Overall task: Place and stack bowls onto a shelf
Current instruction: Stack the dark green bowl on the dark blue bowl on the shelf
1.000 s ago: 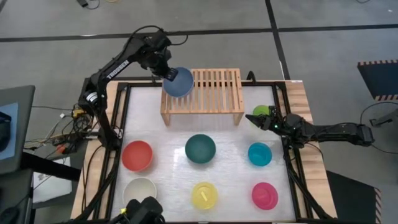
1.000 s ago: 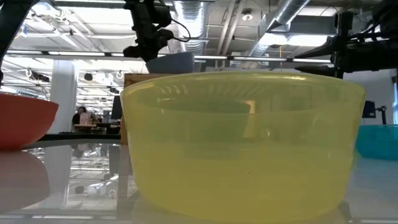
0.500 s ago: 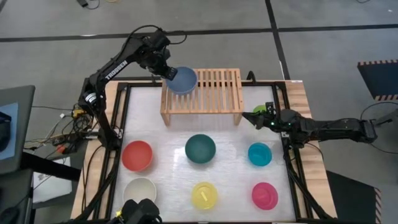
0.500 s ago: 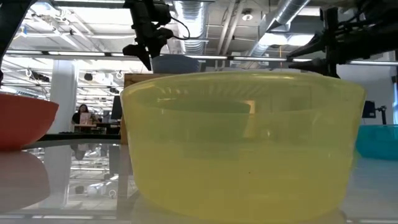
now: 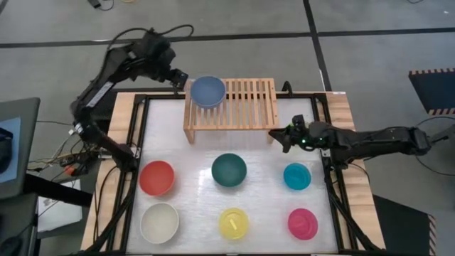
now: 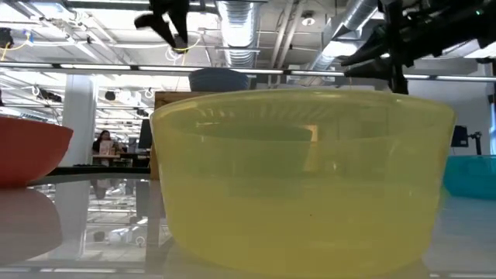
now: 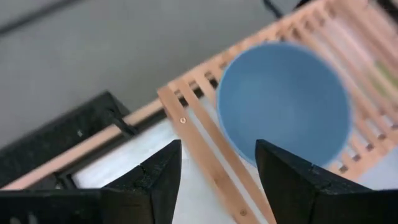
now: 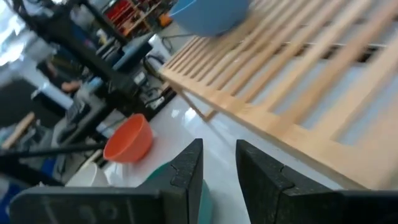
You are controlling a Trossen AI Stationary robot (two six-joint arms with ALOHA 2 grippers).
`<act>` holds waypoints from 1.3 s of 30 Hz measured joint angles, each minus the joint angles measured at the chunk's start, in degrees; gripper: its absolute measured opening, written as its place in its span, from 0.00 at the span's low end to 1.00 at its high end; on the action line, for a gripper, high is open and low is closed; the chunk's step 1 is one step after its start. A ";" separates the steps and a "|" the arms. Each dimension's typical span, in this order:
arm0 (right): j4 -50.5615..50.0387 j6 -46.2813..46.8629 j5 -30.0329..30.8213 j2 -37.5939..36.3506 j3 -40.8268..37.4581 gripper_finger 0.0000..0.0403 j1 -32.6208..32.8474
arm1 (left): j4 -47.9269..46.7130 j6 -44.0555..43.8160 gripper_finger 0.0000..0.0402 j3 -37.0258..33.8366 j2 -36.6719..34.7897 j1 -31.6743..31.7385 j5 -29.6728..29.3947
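While slate blue bowl [image 5: 207, 92] sits upright, mouth up, on shelf [image 5: 249, 99] left end, left gripper [image 5: 179, 75] hangs beside it, fingers spread, empty; right gripper [image 5: 277, 135], fingers narrowly parted, empty, near shelf's right leg.

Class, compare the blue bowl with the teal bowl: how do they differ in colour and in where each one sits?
The blue bowl is slate blue; the teal bowl is dark green-blue. The blue bowl rests on the shelf, at its left end; the teal bowl sits on the table in front of it. Both are round, upright, empty and of like size.
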 joint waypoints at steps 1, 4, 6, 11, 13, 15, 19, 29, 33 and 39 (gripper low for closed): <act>-0.09 -1.00 -0.27 1.15 0.96 0.30 0.49 | 0.45 -0.91 0.47 -0.03 -1.60 -1.70 -1.91; -1.37 -3.34 -2.46 5.11 4.58 0.30 1.56 | 1.83 -4.64 0.47 -1.08 -6.75 -8.32 -8.69; -3.57 -4.63 -4.14 8.18 7.52 0.29 2.30 | 2.46 -7.78 0.47 -3.08 -10.16 -14.09 -14.54; -7.65 -8.46 -4.75 16.35 14.27 0.29 5.70 | 4.59 -19.22 0.47 -12.55 -17.54 -31.42 -29.41; -7.53 -9.84 -4.65 19.36 16.46 0.29 7.23 | 6.80 -23.59 0.47 -17.50 -19.92 -38.29 -33.51; -7.56 -10.43 -4.48 22.42 18.48 0.29 8.62 | 9.40 -27.25 0.47 -22.75 -21.42 -44.37 -37.01; -7.74 -6.57 -4.44 27.86 22.14 0.29 10.49 | 15.04 -30.88 0.47 -31.05 -22.59 -52.84 -41.80; -24.06 7.72 -3.02 40.39 35.22 0.29 11.76 | 12.49 -31.68 0.47 -35.34 -23.90 -62.41 -45.00; -32.89 14.91 -2.87 44.96 41.24 0.29 11.89 | 6.60 -36.35 0.47 -35.83 -25.10 -65.28 -46.41; -39.15 25.27 -2.88 50.61 44.35 0.31 11.96 | 6.26 -39.82 0.47 -42.32 -25.63 -68.35 -47.38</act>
